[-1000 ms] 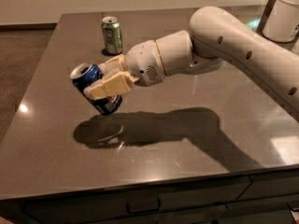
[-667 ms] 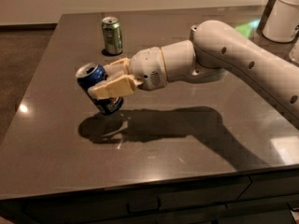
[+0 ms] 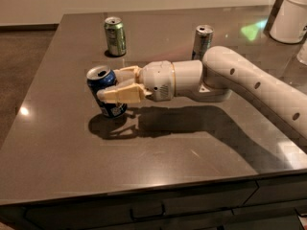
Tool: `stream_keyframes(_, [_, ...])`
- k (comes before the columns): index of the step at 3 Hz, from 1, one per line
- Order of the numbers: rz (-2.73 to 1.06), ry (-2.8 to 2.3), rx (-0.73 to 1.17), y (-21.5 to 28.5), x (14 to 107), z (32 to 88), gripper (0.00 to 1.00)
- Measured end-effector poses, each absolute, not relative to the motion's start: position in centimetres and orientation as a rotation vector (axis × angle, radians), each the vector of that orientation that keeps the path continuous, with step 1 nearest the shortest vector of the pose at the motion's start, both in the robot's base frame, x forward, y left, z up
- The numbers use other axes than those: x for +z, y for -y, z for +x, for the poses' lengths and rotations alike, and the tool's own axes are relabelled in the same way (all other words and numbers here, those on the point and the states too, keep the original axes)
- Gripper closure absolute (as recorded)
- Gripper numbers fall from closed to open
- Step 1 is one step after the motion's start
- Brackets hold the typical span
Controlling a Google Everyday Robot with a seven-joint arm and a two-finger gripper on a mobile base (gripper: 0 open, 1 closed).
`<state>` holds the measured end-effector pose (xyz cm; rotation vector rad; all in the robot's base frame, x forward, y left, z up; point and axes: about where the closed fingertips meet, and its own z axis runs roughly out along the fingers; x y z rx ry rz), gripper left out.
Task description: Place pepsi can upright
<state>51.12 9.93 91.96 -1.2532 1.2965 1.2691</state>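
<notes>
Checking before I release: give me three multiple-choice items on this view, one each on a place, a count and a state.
1. Where is the green can? A) standing on the table beyond the pepsi can B) lying by the near edge C) on the floor
2. How many cans show? A) one B) two C) three
3. The claw, low over the table, is: A) open B) shut on the pepsi can C) shut on the green can
1A, it stands behind; 2C, the slim silver can makes three; 3B, it clasps the can's sides.
</notes>
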Motion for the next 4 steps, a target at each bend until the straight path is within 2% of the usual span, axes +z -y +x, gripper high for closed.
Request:
stream_keyframes(1, [-1.221,-1.251,1.294,-9.6,91.5,51.7,0.82])
stream_keyframes(4, [-1.208,-1.198,1.283,-7.9,90.8,52.2,0.12])
